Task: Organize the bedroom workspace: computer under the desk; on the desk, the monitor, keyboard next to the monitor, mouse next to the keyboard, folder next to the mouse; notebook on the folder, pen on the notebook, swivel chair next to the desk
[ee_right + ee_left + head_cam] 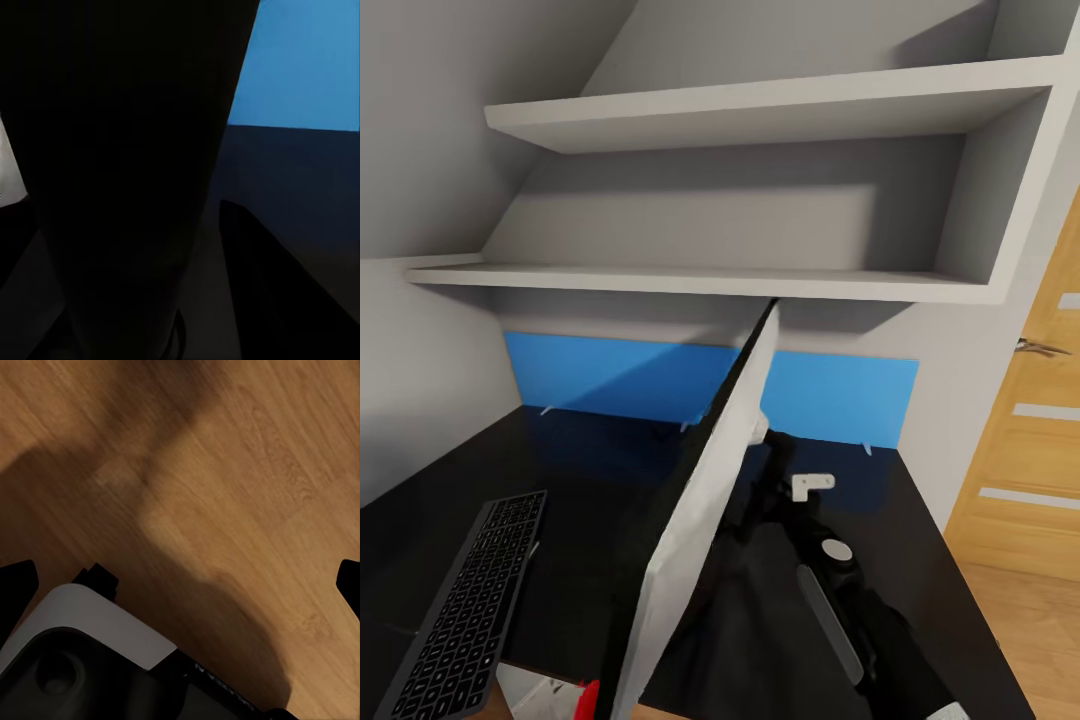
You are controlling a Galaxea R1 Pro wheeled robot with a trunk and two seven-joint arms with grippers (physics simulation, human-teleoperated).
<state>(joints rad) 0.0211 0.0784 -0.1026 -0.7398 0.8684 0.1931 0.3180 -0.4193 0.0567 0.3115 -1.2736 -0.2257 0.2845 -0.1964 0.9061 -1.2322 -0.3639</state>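
The monitor (710,500) hangs tilted and edge-on over the middle of the black desk (590,470), its pale edge toward me. My right arm (830,585) reaches to its back from the right. The right gripper (135,247) is shut on the monitor, whose dark stand (127,150) looms close in the right wrist view. A dark keyboard (470,610) lies on the desk's left part, apart from the monitor. My left gripper (180,585) hangs open over the wooden floor (225,472) with nothing between its fingertips (15,589).
A blue panel (840,400) runs along the desk's back, and two grey shelves (760,105) hang above it. A wooden door (1030,450) stands at the right. Small red (590,695) and white (540,690) objects show below the desk's front edge.
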